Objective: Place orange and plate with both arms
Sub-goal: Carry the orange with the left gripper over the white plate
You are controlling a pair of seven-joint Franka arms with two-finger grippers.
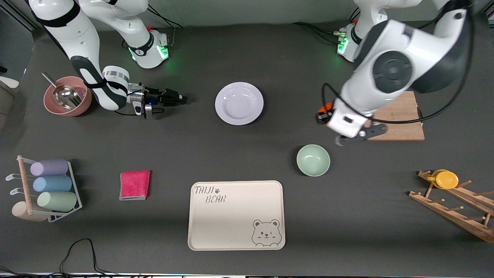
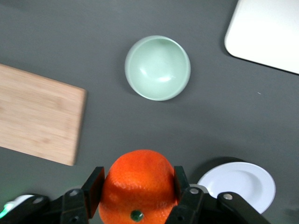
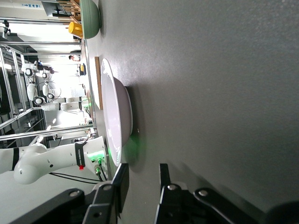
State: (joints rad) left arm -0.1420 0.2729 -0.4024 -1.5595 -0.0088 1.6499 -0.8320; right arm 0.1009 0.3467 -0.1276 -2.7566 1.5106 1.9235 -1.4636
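The white plate lies on the dark table, midway between the two arms' bases. My left gripper is up in the air, over the table between the plate and the wooden board, and is shut on the orange. In the left wrist view the orange sits between both fingers of the left gripper, with the plate to the right of it. My right gripper is low at the table beside the plate, toward the right arm's end, open and empty. In the right wrist view the right gripper faces the plate's rim.
A pale green bowl and a beige bear tray lie nearer the front camera. A wooden board lies under the left arm. A pink bowl with a scoop, a pink cloth, a cup rack and a yellow mug on a wooden rack stand at the table's ends.
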